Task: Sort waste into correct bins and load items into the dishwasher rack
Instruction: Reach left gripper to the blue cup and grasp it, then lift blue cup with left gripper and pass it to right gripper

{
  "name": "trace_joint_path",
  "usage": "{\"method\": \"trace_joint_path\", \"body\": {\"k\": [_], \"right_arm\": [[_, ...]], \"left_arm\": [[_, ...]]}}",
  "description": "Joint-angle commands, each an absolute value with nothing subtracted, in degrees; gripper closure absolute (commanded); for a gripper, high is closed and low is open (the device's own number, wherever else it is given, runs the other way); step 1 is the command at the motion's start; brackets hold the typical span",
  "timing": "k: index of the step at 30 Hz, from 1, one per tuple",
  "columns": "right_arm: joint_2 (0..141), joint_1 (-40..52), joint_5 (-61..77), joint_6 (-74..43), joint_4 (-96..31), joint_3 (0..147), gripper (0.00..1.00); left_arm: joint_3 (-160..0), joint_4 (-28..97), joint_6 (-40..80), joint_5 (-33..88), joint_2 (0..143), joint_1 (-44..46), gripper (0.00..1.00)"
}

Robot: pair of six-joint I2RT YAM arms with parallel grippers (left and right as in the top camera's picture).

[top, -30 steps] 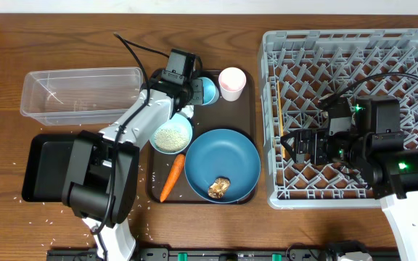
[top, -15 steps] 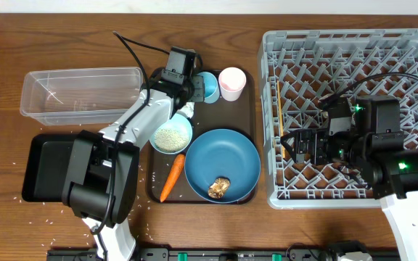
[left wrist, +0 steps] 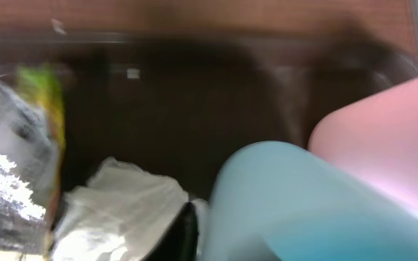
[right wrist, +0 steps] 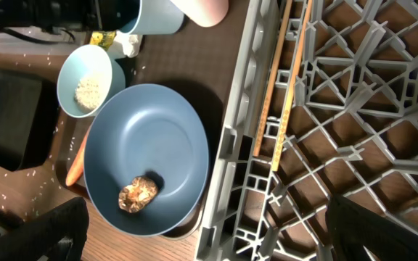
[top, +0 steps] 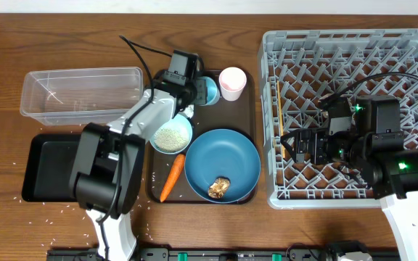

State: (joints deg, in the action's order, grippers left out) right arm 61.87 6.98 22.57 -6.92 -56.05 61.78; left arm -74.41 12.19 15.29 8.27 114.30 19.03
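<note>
On the dark-brown tray (top: pixel 227 114), a smooth light-blue cup (top: pixel 210 90) — pink cup (top: pixel 231 82) beside — adjoins the left hand (top: pixel 194 92) (grip state unclear).

You've got a flat dark-brown serving tray (top: pixel 231 114) mid-way along the wooden table (top: pixel 64 36), its long side running front to back. Two wooden chopsticks (right wrist: pixel 270 94) lie side by side, nearly parallel, off to the tray's right and near it. A pale strip (top: pixel 194 6) runs along the table's far edge; can't tell what it is.
</note>
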Motion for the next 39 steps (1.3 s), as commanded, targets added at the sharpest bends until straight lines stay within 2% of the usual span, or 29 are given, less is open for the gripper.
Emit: {"method": "trace_joint_path", "body": {"k": [1, 9, 16, 19, 24, 29, 34, 39], "right_arm": [[61.8, 6.6, 23.3, -6.2, -56.0, 62.8, 0.01], [61.8, 6.6, 23.3, -6.2, -55.7, 62.8, 0.01], [61.8, 6.6, 24.8, -6.8, -51.6, 62.8, 0.01], [61.8, 6.6, 27.1, -9.3, -48.6, 62.8, 0.01], [61.8, 6.6, 33.6, -12.9, -41.5, 62.8, 0.01], [61.8, 6.6, 53.5, -12.3, -30.8, 62.8, 0.07], [61.8, 6.9, 76.7, -9.1, -17.5, 62.8, 0.07], [61.8, 9.2, 81.9, -12.2, -9.0, 62.8, 0.07]], "left_arm": [[-74.1, 12.3, 15.1, 8.8, 114.4, 19.1, 0.94], [-74.1, 16.0, 15.1, 8.8, 107.5, 19.0, 0.94], [-74.1, 27.2, 14.6, 10.3, 95.1, 19.0, 0.94], [-74.1, 31.4, 11.3, 17.5, 89.0, 19.0, 0.94], [-74.1, 33.1, 9.6, 36.3, 79.5, 18.4, 0.94], [-74.1, 30.7, 9.7, 53.9, 72.2, 16.3, 0.94], [-74.1, 26.9, 11.5, 62.9, 67.7, 14.4, 0.94], [-74.1, 22.2, 15.8, 71.2, 66.5, 14.0, 0.94]]}}
